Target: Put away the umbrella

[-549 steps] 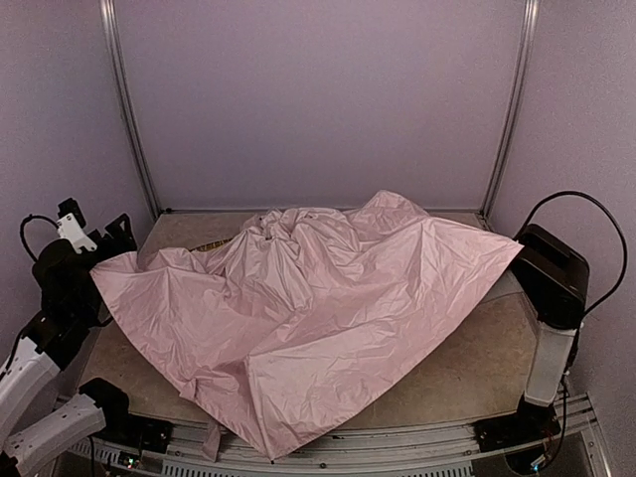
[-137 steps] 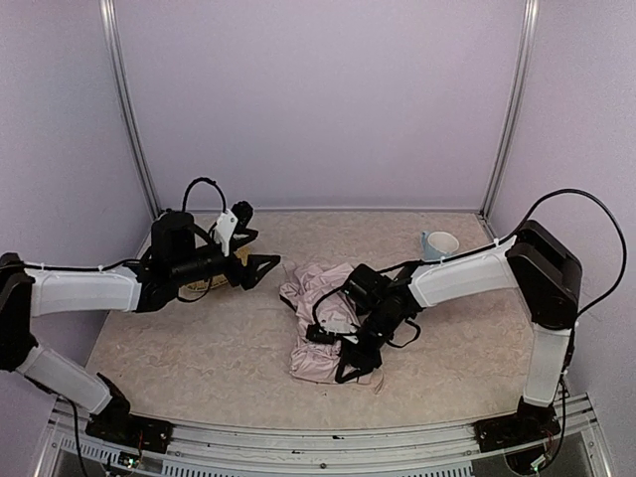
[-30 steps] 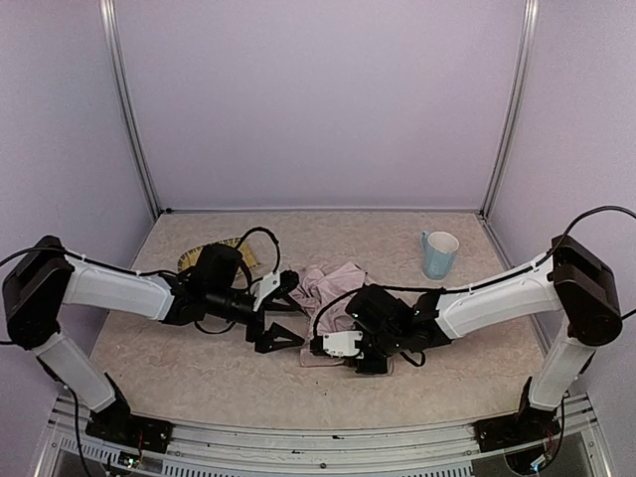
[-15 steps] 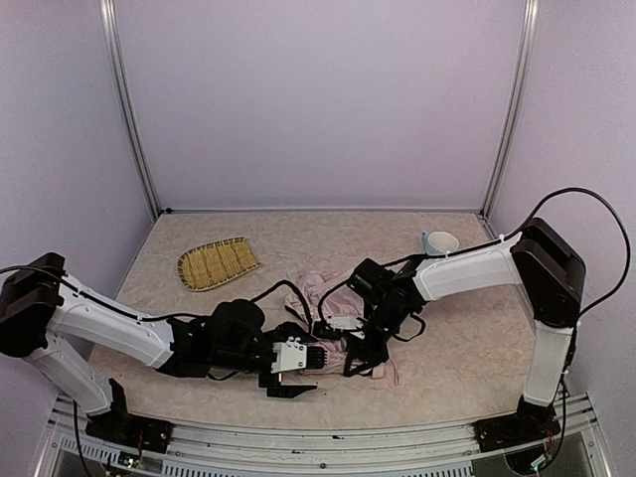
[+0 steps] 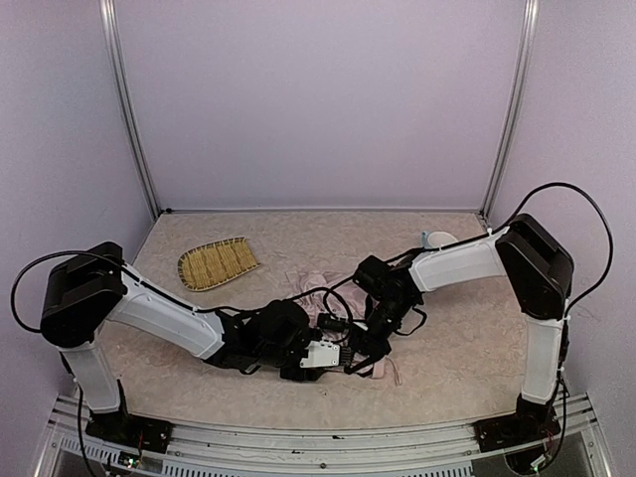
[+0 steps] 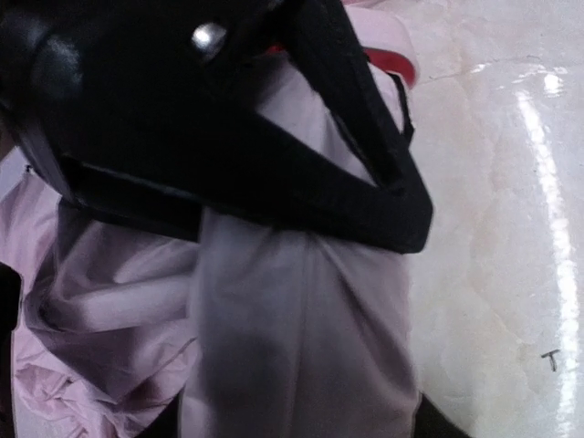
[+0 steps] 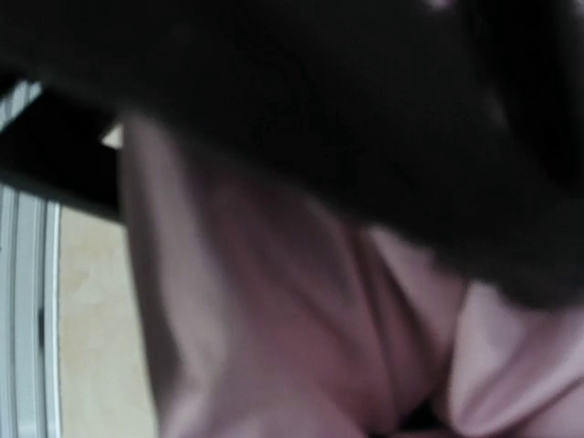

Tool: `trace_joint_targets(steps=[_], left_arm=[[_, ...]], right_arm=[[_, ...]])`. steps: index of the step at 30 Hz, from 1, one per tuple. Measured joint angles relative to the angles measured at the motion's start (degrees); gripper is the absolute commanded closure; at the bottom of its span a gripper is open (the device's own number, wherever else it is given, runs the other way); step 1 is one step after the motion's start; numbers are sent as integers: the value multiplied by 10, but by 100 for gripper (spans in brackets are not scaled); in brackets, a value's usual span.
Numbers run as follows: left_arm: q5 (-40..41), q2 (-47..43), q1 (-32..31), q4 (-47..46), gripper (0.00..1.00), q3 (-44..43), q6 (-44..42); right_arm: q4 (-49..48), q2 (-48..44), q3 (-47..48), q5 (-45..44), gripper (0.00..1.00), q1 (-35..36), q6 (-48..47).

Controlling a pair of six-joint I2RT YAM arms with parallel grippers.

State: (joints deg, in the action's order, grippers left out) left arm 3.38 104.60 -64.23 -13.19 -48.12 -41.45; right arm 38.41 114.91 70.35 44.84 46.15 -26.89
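The umbrella (image 5: 310,285) is a bunched pale pink bundle at the table's middle front. Both arms reach low over its near end. My left gripper (image 5: 338,356) comes in from the left. In the left wrist view its fingers (image 6: 436,425) flank a thick roll of the pink fabric (image 6: 301,338) that fills the gap between them. My right gripper (image 5: 364,348) comes in from the right, and one of its black fingers (image 6: 365,155) lies across the same roll. The right wrist view is blurred, with pink fabric (image 7: 274,319) under a black mass. The shaft and handle are hidden.
A woven bamboo tray (image 5: 217,263) lies at the back left. A pale blue mug (image 5: 434,241) stands at the back right, partly behind the right arm. The table's front rail (image 5: 298,452) runs just below the grippers.
The left arm has swung further right, so its gripper now sits at the bundle's near end beside the right gripper. The right gripper has stayed on the bundle.
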Motion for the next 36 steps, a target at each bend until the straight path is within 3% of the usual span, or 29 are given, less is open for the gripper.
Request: trace_joint_targets(steps=[6, 9, 20, 24, 29, 36], left_arm=[[-40, -3, 13, 30, 65, -11, 18], [-71, -6, 25, 36, 68, -12, 39], [-218, 28, 78, 123, 70, -77, 158], [-291, 62, 99, 145, 71, -106, 177], [-372, 106, 110, 186, 73, -162, 181], [-426, 124, 122, 230, 73, -190, 174]], right_arm=[[-13, -12, -3, 3, 48, -7, 17], [-41, -49, -26, -5, 40, -9, 35], [-251, -364, -233, -200, 37, -4, 82], [-350, -446, -308, -298, 33, 63, 55], [-403, -434, -345, -402, 28, 169, -8], [-417, -307, -329, -540, 24, 189, -67]])
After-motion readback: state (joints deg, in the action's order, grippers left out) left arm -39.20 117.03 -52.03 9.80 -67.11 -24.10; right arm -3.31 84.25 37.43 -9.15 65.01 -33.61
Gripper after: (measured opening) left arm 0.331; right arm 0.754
